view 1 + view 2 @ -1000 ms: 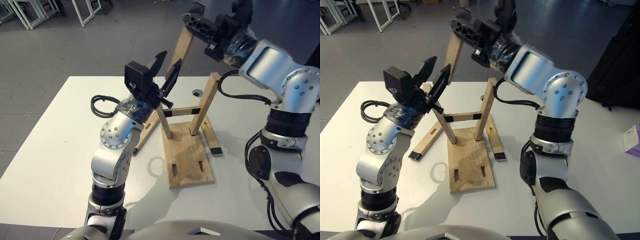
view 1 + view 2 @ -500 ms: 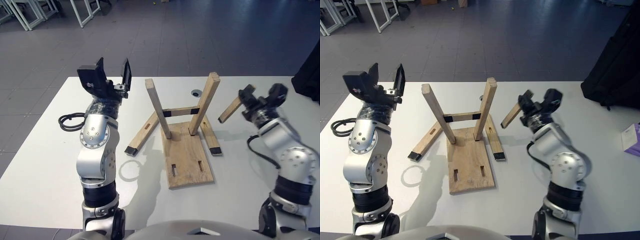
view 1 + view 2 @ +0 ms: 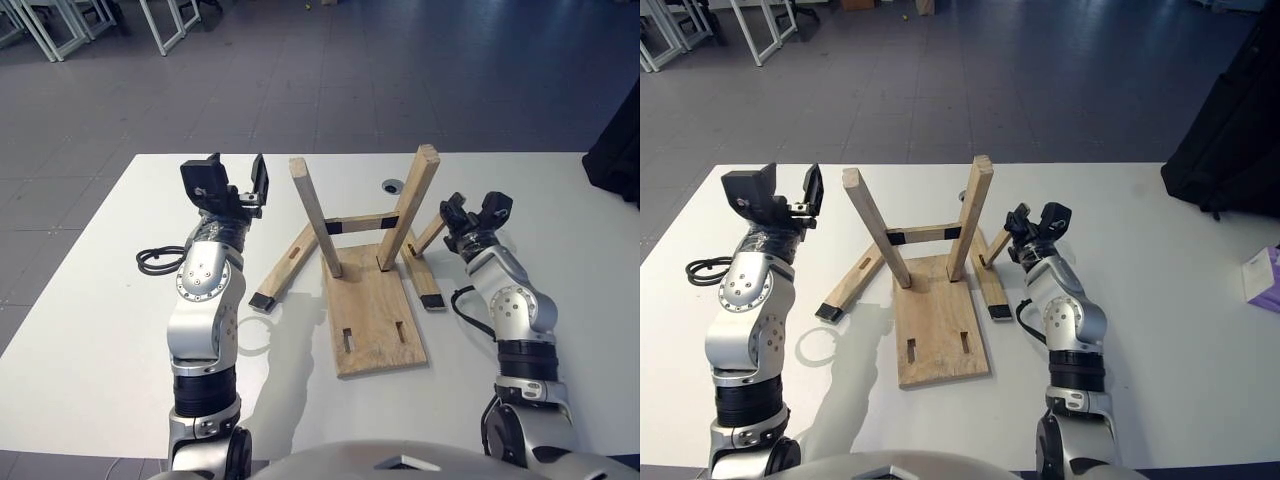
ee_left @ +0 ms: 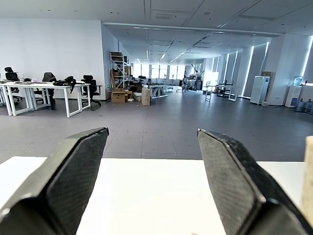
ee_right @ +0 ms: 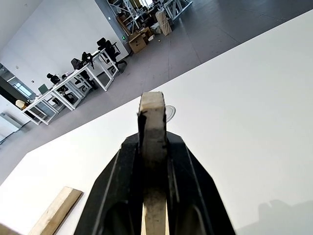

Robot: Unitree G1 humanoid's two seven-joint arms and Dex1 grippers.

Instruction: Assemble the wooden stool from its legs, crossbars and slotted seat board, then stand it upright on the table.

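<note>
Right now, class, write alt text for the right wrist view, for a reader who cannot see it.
The right gripper is shut on a wooden piece, with the white table beyond it. A second wooden bar lies flat on the table.

We see that the right claw (image 3: 471, 212) has dropped from high above the desk's (image 3: 90, 330) far edge. It swung out toward the right edge and is now low, just beside the leg frame (image 3: 362, 222). The loose leg (image 3: 431, 234) it grips came along, and its free end now seems to reach the bar lying to the right of the seat board, though we cannot confirm contact. The left claw (image 3: 232, 182) pulled away from the frame toward the left edge, then edged partway back.
</note>
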